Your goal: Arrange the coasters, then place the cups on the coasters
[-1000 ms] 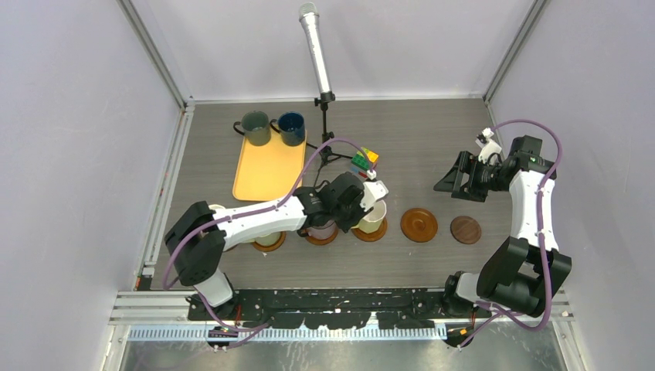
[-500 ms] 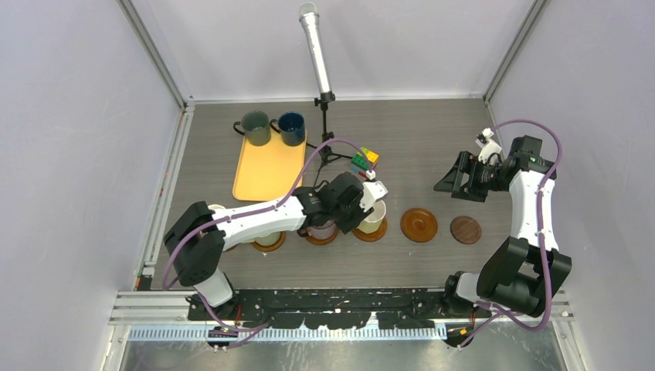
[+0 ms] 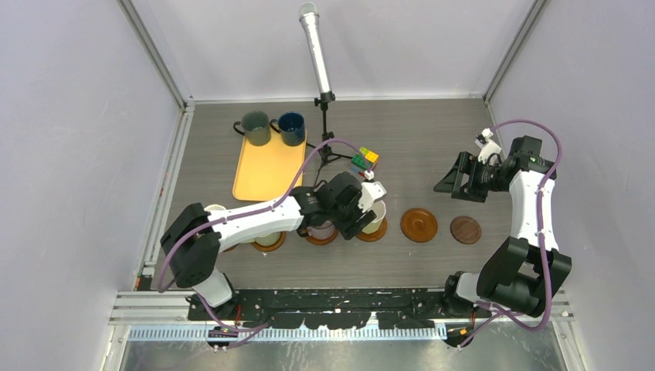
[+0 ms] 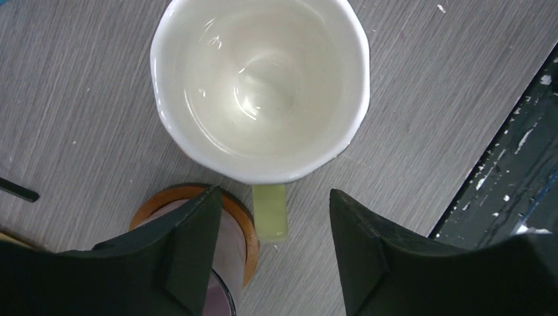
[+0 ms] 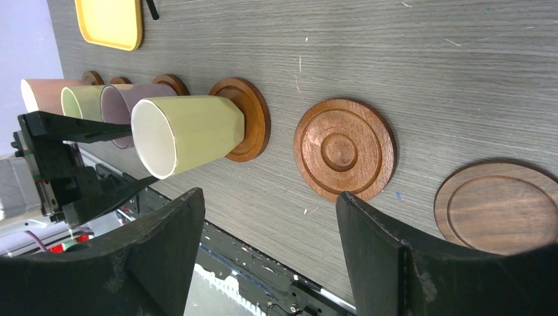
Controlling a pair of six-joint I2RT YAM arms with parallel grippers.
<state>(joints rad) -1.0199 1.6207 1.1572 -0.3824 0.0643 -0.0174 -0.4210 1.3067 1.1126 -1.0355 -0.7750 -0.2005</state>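
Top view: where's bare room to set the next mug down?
The ringed coaster and the darker coaster, right of the cream-yellow mug, are bare. Open tabletop lies beyond them. Crowded left of that mug, under the left arm.

Top cam: high over near edge, looks down on whole bench. L wrist cam: v. close, straight down into cream-yellow cup. R wrist cam: low, oblique along coasters; same cup seen in all three.

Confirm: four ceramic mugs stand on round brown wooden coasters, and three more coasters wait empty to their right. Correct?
Not quite: only two wait empty, the ridged round brown wooden coaster and the darker smooth wooden coaster. The right wrist view shows it; the rest stands.
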